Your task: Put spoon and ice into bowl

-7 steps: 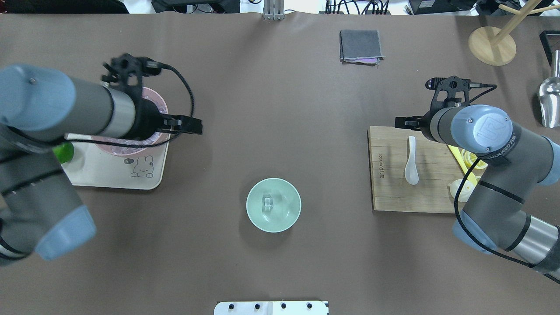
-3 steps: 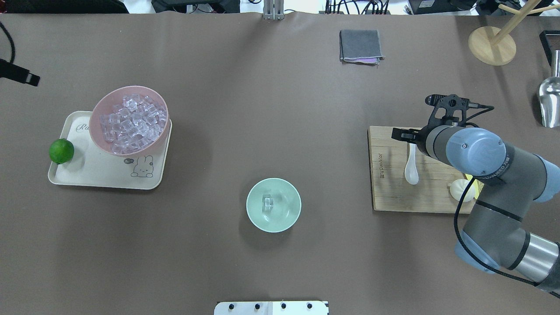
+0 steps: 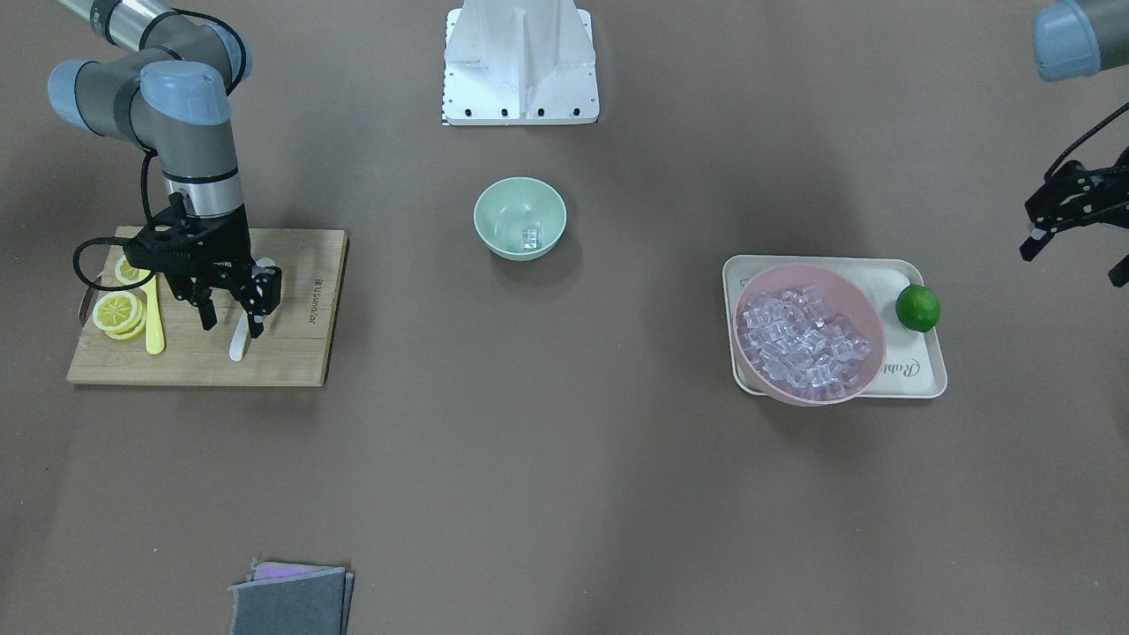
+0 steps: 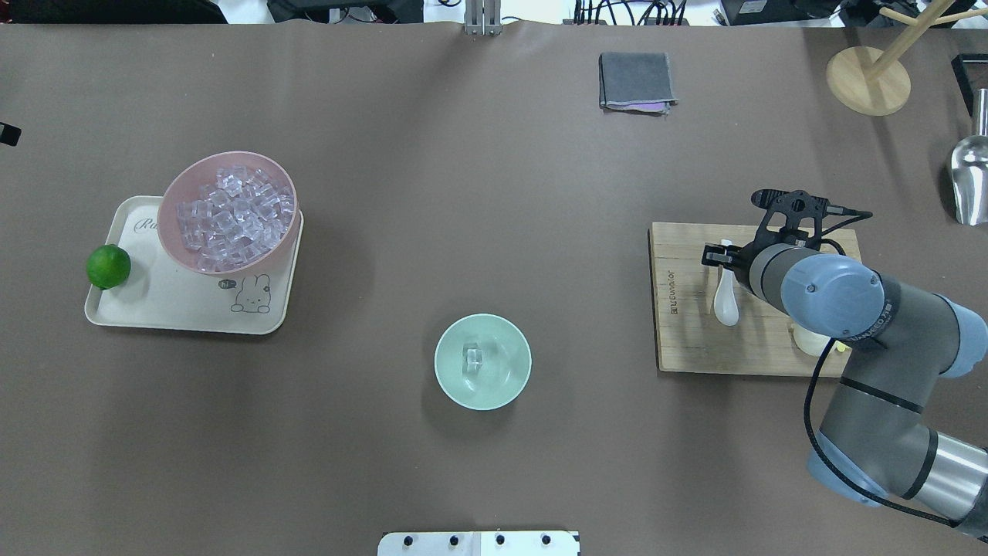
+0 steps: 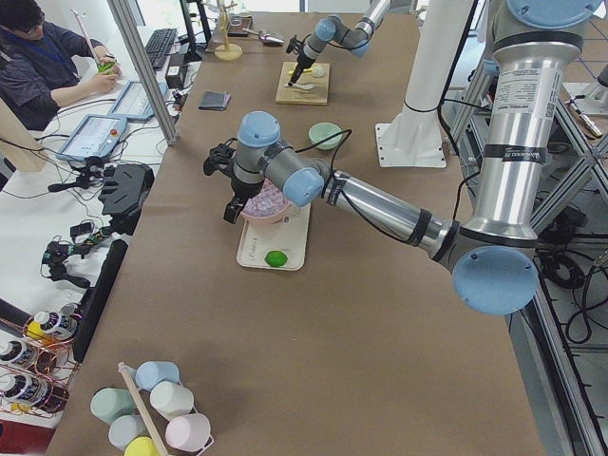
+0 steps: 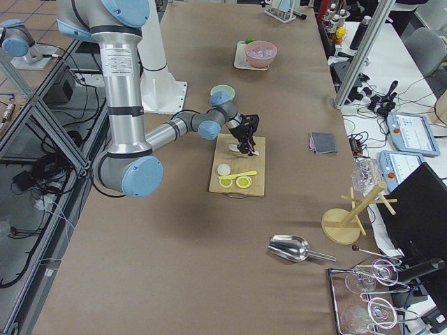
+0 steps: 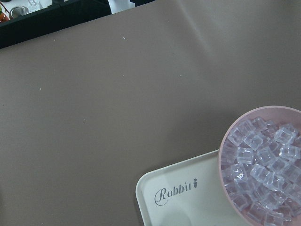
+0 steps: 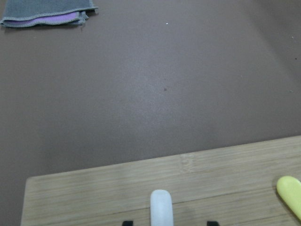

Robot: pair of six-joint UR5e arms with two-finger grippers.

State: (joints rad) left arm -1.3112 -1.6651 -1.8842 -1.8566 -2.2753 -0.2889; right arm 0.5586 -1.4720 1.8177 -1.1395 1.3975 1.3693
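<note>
The white spoon (image 4: 726,300) lies on the wooden cutting board (image 4: 687,344) at the right. My right gripper (image 4: 721,258) is open and low over the spoon's handle, with a finger on either side. The right wrist view shows the handle (image 8: 161,208) between the fingertips. The front view shows the same gripper (image 3: 232,323) astride the spoon (image 3: 239,344). The mint-green bowl (image 4: 443,378) stands at the table's middle with one clear ice cube (image 4: 472,358) inside. My left gripper (image 3: 1074,263) is open and empty, raised off the table's left end.
A pink bowl (image 4: 171,205) full of ice cubes and a lime (image 4: 108,266) sit on a cream tray (image 4: 177,309). Lemon slices (image 3: 119,313) and a yellow knife (image 3: 154,322) lie on the board. A grey cloth (image 4: 634,81), a wooden stand (image 4: 868,81) and a metal scoop (image 4: 969,177) are at the far side.
My left arm has swung away from the pink bowl and left the overhead view. My right gripper has moved toward me and down, and now straddles the spoon's handle.
</note>
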